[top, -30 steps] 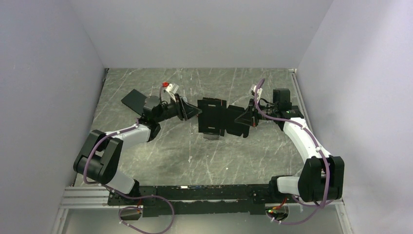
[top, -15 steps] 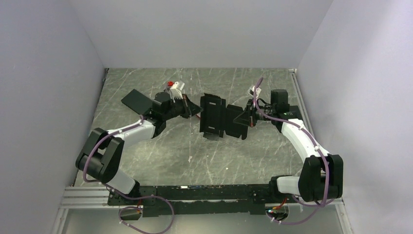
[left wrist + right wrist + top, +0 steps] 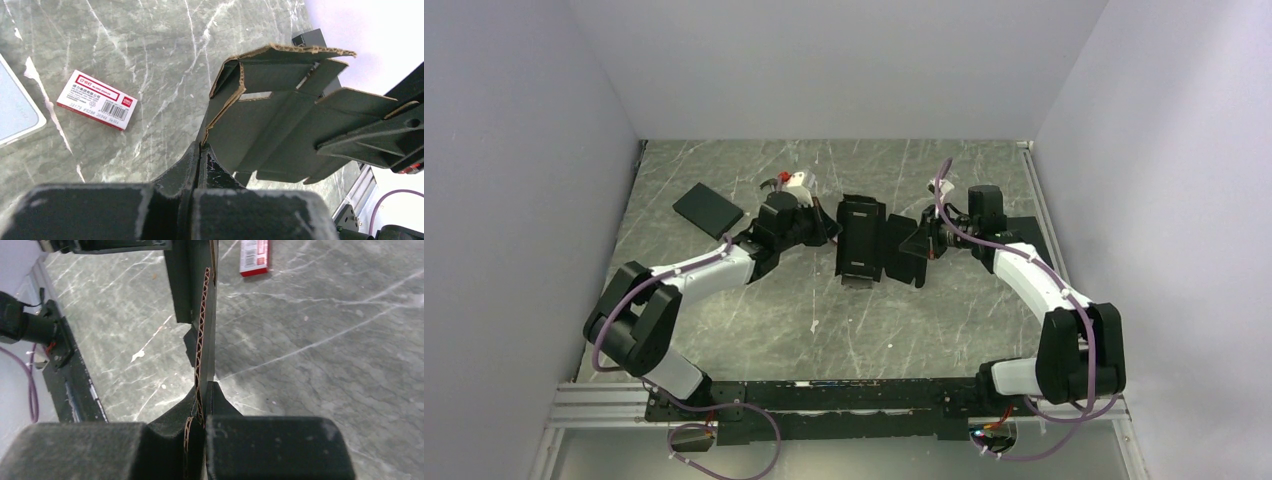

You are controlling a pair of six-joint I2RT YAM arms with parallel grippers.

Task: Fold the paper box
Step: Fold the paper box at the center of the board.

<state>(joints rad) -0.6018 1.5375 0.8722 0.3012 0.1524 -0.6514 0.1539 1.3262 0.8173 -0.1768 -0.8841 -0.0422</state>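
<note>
The paper box [image 3: 869,240], flat black die-cut cardboard with creased panels and flaps, hangs above the table between my two grippers. My left gripper [image 3: 829,232] is shut on its left edge; in the left wrist view the brown corrugated edge of the box [image 3: 280,115] runs into the closed fingertips of the gripper [image 3: 201,146]. My right gripper [image 3: 919,240] is shut on the right-hand flap. In the right wrist view the box [image 3: 205,315] stands edge-on, clamped in the gripper [image 3: 202,390]. One end panel is folded up.
A black slab [image 3: 708,209] lies at the back left and another [image 3: 1024,228] beside the right arm. A small red-and-white carton [image 3: 96,99] and a silver-grey case [image 3: 15,110] lie on the marble table [image 3: 754,300]. Walls close three sides.
My left gripper has gone from part open to shut on the box's left edge, and its wrist has rolled and moved right. The right arm has pushed slightly left with the box.
</note>
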